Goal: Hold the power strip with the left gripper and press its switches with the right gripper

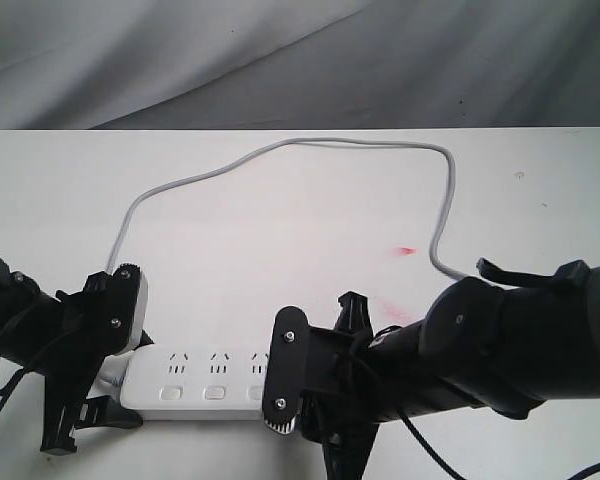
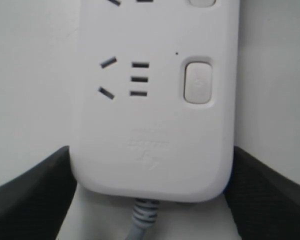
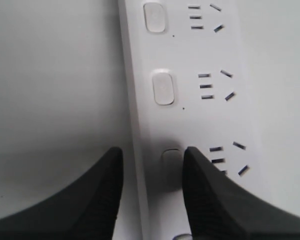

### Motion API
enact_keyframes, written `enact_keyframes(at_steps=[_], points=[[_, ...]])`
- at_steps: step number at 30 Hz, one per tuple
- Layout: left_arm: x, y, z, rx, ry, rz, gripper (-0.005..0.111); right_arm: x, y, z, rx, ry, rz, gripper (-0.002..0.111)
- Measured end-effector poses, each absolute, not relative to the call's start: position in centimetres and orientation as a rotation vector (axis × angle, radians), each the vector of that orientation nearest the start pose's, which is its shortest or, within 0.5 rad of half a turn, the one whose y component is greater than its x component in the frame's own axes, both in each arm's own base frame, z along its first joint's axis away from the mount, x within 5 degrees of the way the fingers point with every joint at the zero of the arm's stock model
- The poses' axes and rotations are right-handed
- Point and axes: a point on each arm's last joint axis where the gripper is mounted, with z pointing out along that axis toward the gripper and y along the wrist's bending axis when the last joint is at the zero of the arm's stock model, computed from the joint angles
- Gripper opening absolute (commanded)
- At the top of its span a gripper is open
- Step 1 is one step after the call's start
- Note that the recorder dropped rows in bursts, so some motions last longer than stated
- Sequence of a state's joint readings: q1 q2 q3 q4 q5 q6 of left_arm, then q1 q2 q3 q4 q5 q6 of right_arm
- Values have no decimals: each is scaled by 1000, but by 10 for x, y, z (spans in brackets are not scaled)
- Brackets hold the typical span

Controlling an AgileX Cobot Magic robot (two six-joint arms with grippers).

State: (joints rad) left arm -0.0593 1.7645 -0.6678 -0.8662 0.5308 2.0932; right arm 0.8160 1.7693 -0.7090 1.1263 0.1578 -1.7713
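The white power strip (image 1: 195,375) lies flat near the table's front edge, its right part hidden behind my right arm. My left gripper (image 1: 115,385) is shut on its cord end. In the left wrist view both black fingers (image 2: 37,195) press the strip's (image 2: 150,125) long sides, next to the last switch (image 2: 197,82). My right gripper (image 1: 300,400) stands open over the strip (image 3: 190,115). One fingertip (image 3: 202,175) sits right beside a switch (image 3: 171,155); the other hangs over bare table off the strip's edge. Two more switches (image 3: 163,88) lie beyond.
The grey cord (image 1: 300,142) loops from the strip's left end far across the white table (image 1: 280,220) and back down to the right arm. A small red mark (image 1: 407,249) is on the table. A grey cloth (image 1: 280,60) hangs behind the far edge.
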Motion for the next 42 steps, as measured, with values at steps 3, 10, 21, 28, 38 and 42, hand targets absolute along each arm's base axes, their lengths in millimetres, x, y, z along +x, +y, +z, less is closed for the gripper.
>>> enact_keyframes(at_steps=[3,10,21,28,38,42], points=[[258,-51,110,1764,2095,-289,54,193,225,122,-1788,1905,256,36],[258,-51,110,1764,2095,-289,54,190,224,124,-1796,1902,271,36],[258,-51,110,1764,2095,-289,54,196,229,128,-1789,1876,261,36],[258,-51,110,1764,2095,-289,54,195,231,129,-1802,1872,285,36],[258,-51,110,1764,2095,-289,54,198,236,117,-1808,1910,301,36],[258,-51,110,1764,2095,-289,54,199,237,115,-1802,1921,301,36]])
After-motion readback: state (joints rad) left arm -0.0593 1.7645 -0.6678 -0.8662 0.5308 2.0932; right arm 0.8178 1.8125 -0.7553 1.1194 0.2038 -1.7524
